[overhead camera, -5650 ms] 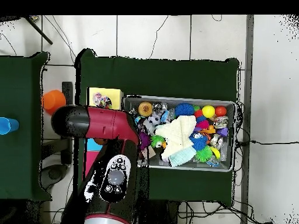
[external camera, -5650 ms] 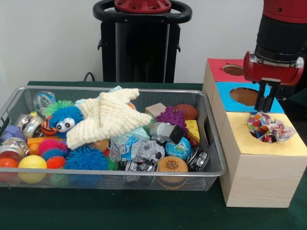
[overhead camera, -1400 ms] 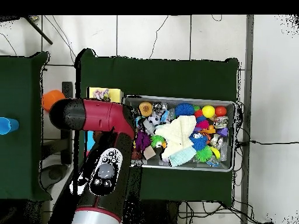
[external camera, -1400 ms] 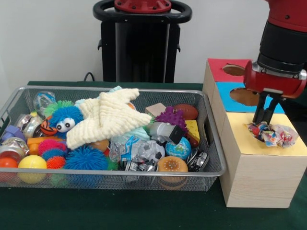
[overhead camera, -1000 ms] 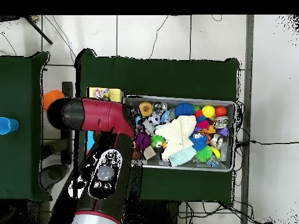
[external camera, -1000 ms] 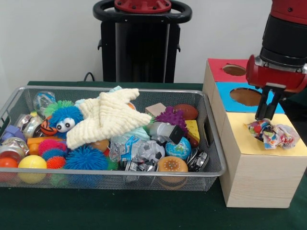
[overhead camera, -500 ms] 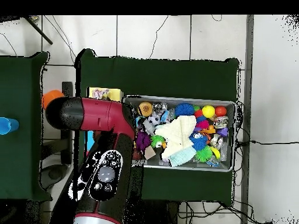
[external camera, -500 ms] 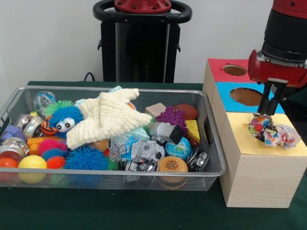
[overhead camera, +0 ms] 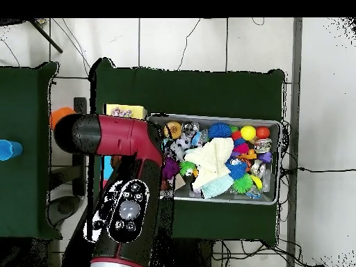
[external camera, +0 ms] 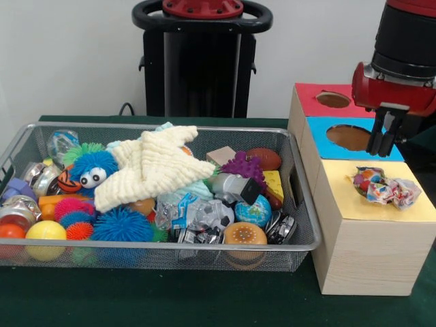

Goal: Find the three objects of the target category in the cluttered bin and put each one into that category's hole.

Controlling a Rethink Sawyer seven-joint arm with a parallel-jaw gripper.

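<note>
Green-cloth table [external camera: 136, 300], white wall behind. I see gripper [external camera: 381, 143] above blue-topped box [external camera: 320, 136], fingers close together, pinching nothing. Confetti piece [external camera: 385, 188] sits crumpled over hole in yellow-topped box [external camera: 354, 204], not dropped through, just below and camera-side of gripper. Guessing I push straight down next. Bin [external camera: 300, 238] well off to side.

Front camera faces the pedestal across the bin [external camera: 163, 197]; overhead camera looks straight down, sharing bin and boxes.
</note>
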